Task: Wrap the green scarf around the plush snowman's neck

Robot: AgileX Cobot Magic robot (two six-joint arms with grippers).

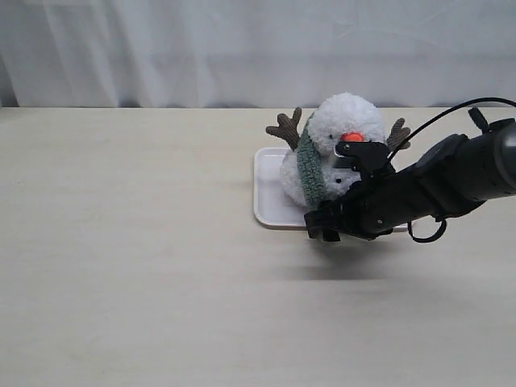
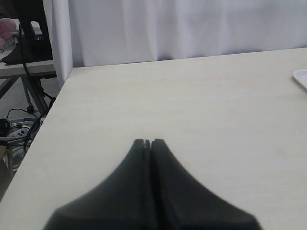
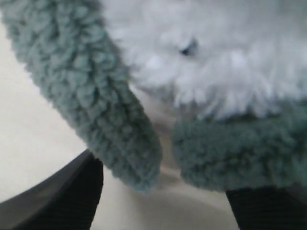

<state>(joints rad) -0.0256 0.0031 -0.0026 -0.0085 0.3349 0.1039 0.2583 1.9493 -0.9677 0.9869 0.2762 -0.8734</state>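
The snowman [image 1: 347,121] sits on a white tray [image 1: 266,205], right of the table's [image 1: 129,242] middle and towards the far side. The scarf [image 1: 310,171] runs down its left side, from beside the head to the tray. The neck itself is hidden by the scarf and the arm.

The right gripper [image 1: 322,226] reaches in low from the right, across the near side of the snowman. Its tip is at the near edge of the tray.

The wrap looks nearly done. Fabric lies at the neck and the loose ends hang in front, so this is the finishing step. The next move calls for one of two things. Either the gripper takes an end cleanly to snug it, or it backs straight out without dragging the fabric or tipping the snowman.

The outside view cannot show how the right gripper stands. The right wrist view does: its fingers [image 3: 67,201] are set wide apart and hold nothing. Two scarf ends [image 3: 110,120] hang between them, under the white fur [image 3: 216,57].

The left gripper [image 2: 147,143] appears only in its own wrist view. Its fingers are pressed together, empty, over bare table well left of the tray.
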